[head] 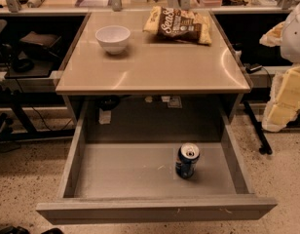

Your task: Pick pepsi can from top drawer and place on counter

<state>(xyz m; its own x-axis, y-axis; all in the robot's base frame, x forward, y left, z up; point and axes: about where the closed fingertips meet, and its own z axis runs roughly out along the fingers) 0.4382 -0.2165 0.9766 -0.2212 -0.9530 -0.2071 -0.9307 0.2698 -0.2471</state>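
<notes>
The pepsi can (187,161) stands upright on the bare bottom of the top drawer (125,172), right of the middle. It is dark blue with a silver top. The drawer is pulled fully out below the counter (155,67), a glossy beige tabletop. My gripper (284,101) is at the right edge of the camera view, beside the counter's right side, well above and to the right of the can. It holds nothing that I can see.
A white bowl (113,37) sits at the counter's back left. A brown-yellow snack bag (179,25) lies at the back right. Dark shelving and cables stand to the left. The floor is speckled.
</notes>
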